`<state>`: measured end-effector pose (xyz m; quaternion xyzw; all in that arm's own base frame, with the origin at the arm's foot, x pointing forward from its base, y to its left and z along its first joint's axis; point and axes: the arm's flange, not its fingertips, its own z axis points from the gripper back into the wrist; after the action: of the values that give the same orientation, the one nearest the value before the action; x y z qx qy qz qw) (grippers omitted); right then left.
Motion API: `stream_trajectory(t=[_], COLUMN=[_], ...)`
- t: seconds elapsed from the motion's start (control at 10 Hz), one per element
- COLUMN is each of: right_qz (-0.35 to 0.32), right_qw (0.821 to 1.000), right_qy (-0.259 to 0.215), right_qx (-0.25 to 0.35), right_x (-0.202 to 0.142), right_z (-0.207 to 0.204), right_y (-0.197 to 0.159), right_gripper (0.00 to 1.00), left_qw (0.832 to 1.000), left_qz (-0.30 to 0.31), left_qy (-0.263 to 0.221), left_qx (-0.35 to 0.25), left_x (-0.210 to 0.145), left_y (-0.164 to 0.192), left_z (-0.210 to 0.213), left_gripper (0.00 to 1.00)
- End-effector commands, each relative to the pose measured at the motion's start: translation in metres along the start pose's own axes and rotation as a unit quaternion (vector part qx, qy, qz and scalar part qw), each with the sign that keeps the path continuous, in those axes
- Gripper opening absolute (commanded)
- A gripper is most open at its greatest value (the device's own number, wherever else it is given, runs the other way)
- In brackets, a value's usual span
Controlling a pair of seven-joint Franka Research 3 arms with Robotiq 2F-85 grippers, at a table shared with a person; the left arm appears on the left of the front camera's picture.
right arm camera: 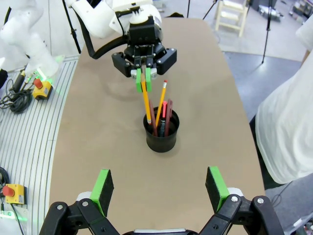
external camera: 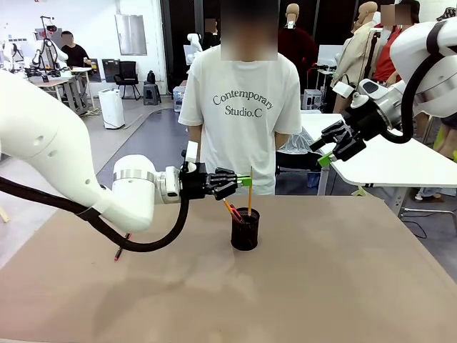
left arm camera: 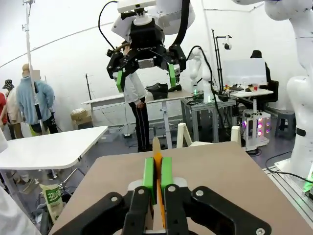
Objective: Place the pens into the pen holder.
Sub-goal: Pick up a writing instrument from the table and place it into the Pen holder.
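Lying on the brown counter (external camera: 343,279) well left of the black wire-mesh cylindrical pen holder (external camera: 245,232) is a slim red pen (external camera: 120,251). Just above the holder, the left pincer (external camera: 245,182) is clamped on a yellow-orange pencil (right arm camera: 146,105) whose lower end sits inside it beside a second pencil (right arm camera: 162,98). Up to the holder's right, the right pincer (external camera: 321,150) hangs with jaws wide apart, empty.

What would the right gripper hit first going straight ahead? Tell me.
Likely the pens standing in the pen holder, dead ahead of the open right gripper; depth is unclear.
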<state>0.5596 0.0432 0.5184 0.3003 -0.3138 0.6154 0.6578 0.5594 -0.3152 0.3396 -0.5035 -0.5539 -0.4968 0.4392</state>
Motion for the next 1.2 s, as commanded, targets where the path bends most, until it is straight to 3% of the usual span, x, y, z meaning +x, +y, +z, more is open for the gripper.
stream_trajectory(t=[0.0, 0.4, 0.5, 0.8, 0.9, 1.0, 1.1], right_qz=[0.002, 0.002, 0.002, 0.002, 0.002, 0.002, 0.002], right_qw=[1.000, 1.000, 1.000, 1.000, 1.000, 1.000, 1.000], right_qy=[0.000, 0.000, 0.000, 0.000, 0.000, 0.000, 0.000], right_qx=[0.000, 0.000, 0.000, 0.000, 0.000, 0.000, 0.000], right_x=[0.002, 0.002, 0.002, 0.002, 0.002, 0.002, 0.002], right_z=[0.000, 0.000, 0.000, 0.000, 0.000, 0.000, 0.000], right_y=[0.000, 0.000, 0.000, 0.000, 0.000, 0.000, 0.000], right_gripper=[1.00, 1.00, 1.00, 1.00, 1.00, 1.00, 1.00], left_qw=[1.000, 1.000, 1.000, 0.999, 0.998, 1.000, 1.000], left_qz=[0.002, -0.007, -0.010, -0.011, -0.016, -0.010, -0.010], left_qy=[0.003, 0.013, 0.014, 0.025, 0.061, 0.012, 0.012], left_qx=[-0.020, -0.015, -0.017, -0.017, -0.006, -0.014, -0.014], left_x=[-0.007, -0.007, -0.006, -0.001, 0.001, -0.006, -0.006], left_y=[0.012, 0.007, 0.009, 0.008, 0.006, 0.009, 0.009], left_z=[-0.003, -0.003, -0.003, 0.002, -0.001, -0.001, -0.001], left_gripper=[0.16, 0.95, 1.00, 1.00, 1.00, 1.00, 1.00])
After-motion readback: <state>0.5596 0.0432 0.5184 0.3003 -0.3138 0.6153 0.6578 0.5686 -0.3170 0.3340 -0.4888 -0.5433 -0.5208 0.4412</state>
